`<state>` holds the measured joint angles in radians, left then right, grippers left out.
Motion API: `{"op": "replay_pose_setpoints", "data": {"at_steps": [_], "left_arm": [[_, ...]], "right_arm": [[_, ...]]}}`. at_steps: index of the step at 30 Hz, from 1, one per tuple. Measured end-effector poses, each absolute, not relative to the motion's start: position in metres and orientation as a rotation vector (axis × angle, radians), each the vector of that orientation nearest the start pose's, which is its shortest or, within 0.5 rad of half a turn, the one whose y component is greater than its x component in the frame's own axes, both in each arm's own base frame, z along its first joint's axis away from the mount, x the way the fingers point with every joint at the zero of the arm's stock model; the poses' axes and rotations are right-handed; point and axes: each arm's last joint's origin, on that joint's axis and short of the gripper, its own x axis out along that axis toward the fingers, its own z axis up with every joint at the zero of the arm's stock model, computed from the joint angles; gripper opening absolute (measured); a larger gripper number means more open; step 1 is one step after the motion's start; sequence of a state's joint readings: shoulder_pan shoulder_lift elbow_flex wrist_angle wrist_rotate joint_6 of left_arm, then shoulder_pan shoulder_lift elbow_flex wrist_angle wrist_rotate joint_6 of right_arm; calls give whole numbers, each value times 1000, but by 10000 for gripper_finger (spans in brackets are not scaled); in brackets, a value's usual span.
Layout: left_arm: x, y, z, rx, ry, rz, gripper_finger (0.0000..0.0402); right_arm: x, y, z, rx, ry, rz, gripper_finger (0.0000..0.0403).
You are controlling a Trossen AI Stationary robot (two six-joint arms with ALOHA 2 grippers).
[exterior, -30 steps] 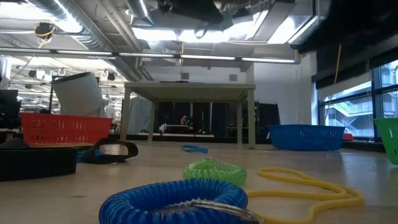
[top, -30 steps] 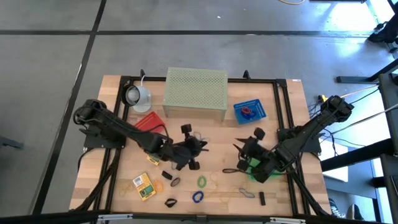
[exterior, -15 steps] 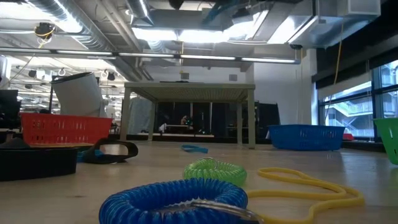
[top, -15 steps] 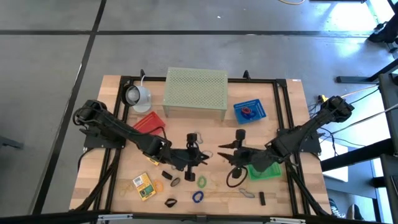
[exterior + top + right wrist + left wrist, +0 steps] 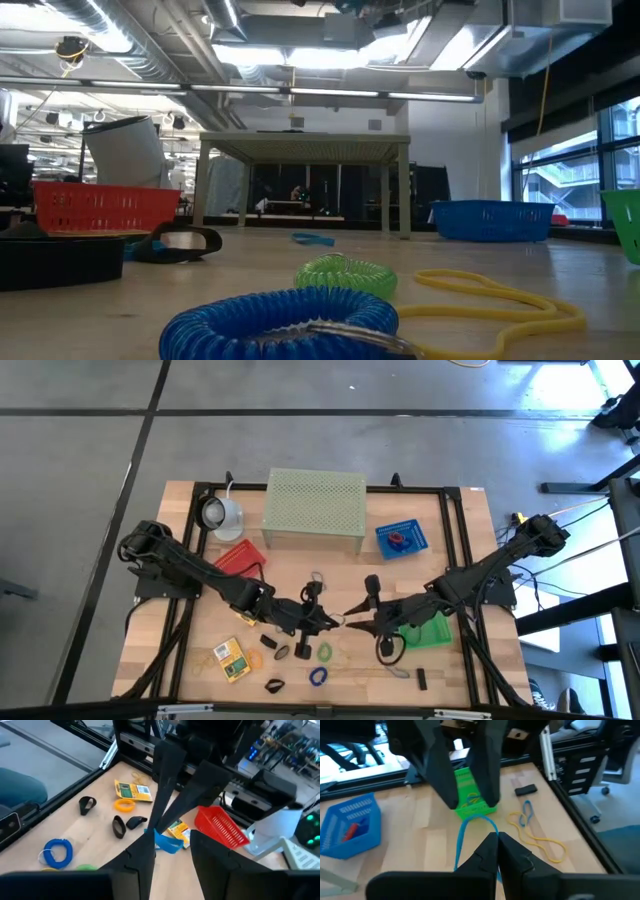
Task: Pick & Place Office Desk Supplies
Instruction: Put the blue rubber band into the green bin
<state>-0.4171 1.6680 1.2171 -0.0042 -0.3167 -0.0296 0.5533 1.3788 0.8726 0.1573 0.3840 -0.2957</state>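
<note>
coils (image 5: 280,322) are lying nearest along the table's (image 5: 180,575) front edge. mid-table, a blue band (image 5: 465,837) is hanging between the arms: the left claw (image 5: 338,622) is pinching one end, the right claw (image 5: 350,611) standing apart around the other. light and limp-looking, it is probably best gripped flat.

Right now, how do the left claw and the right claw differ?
The left claw is shut, pinching a blue band; the right claw is open, fingers apart by that band. The left claw reaches in from the table's left, the right claw from its right. Both meet tip to tip over mid-table.
</note>
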Motion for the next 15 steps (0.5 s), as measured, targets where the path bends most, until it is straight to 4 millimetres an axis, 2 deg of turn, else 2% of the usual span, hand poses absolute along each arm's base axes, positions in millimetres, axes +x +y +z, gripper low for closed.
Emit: {"op": "replay_pose_setpoints", "data": {"at_steps": [9, 15], "left_arm": [[350, -145, 275, 112, 391, -90, 3], [351, -147, 277, 98, 374, -124, 3]], "right_arm": [[262, 153, 264, -502, 263, 360, 126], [262, 153, 264, -553, 254, 373, 126]]}}
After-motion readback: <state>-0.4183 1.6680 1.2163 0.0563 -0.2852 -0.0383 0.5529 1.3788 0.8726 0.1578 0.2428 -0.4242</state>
